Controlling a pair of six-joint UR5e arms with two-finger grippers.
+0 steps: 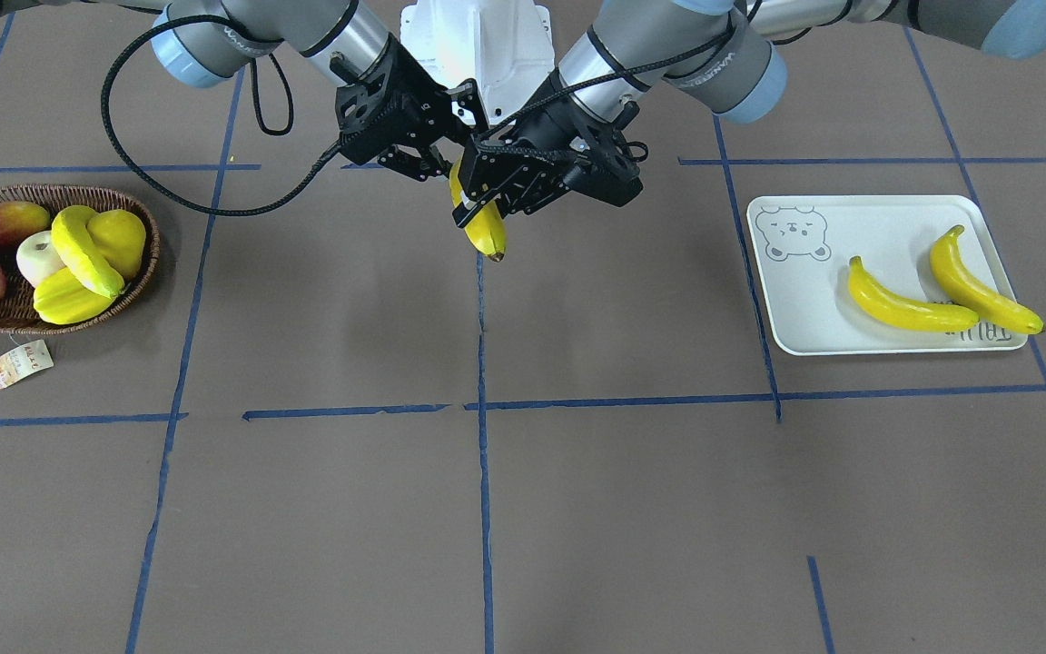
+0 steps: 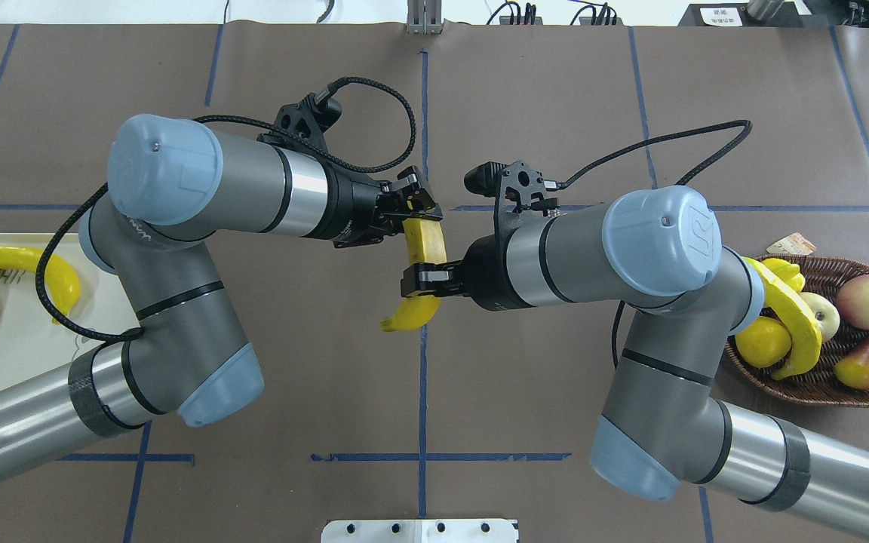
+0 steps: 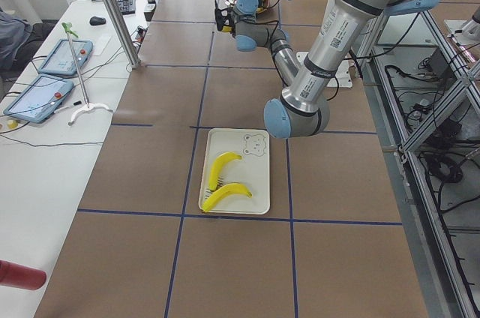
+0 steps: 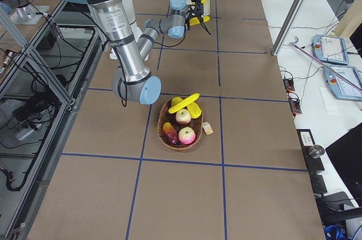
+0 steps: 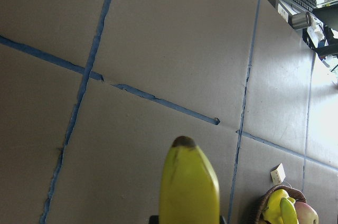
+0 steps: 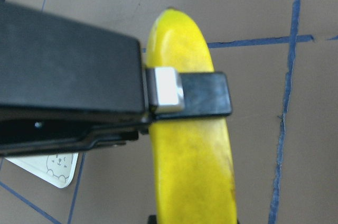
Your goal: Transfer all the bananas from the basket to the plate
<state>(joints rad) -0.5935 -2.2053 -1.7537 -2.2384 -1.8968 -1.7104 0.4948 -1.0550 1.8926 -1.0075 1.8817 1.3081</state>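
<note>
- Clamping the raised banana (image 1: 487, 232) near its dark tip: left gripper (image 2: 421, 214).
- Right gripper (image 2: 428, 274) pinches the same banana farther back.
- Two bananas (image 1: 909, 310) lie on the plate (image 1: 804, 304).

Two bananas (image 3: 223, 166) side by side on the plate (image 3: 255, 173)

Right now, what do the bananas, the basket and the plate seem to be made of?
Bananas: probably moulded plastic, glossy; bright highlights, uniform yellow. Basket: woven wicker, dark brown, matte; interlaced strands show along the rim. Plate: likely plastic or melamine, smooth pale grey-white with a printed bear face; cannot tell which.
</note>
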